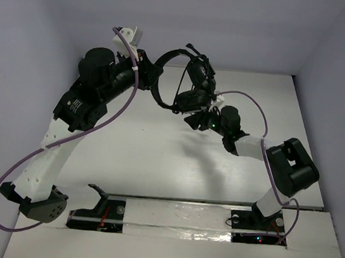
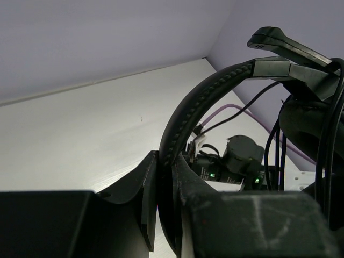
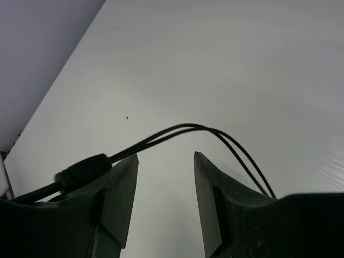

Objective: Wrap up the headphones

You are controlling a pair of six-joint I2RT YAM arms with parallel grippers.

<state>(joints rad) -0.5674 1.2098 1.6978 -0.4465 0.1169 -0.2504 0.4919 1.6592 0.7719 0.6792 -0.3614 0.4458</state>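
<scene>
The black headphones (image 1: 194,99) hang in the air above the back of the table. My left gripper (image 1: 152,73) is shut on the thin arched headband (image 2: 199,97); in the left wrist view the jaws (image 2: 165,161) pinch the band, which arcs up and right to the earcups (image 2: 309,121). My right gripper (image 1: 197,120) is just below the lower earcup. In the right wrist view it (image 3: 165,158) is open, and two strands of thin dark cable (image 3: 183,128) arch over the gap without being pinched. A thicker dark sleeve (image 3: 83,167) on the cable lies against the left finger. No reddish plug shows.
Thick purple robot cables (image 1: 256,103) loop beside the left arm (image 1: 44,148) and over the right arm. The white table (image 1: 152,157) lies below both grippers. Lilac walls close off the back and sides. The arm bases sit on a rail (image 1: 177,211) at the near edge.
</scene>
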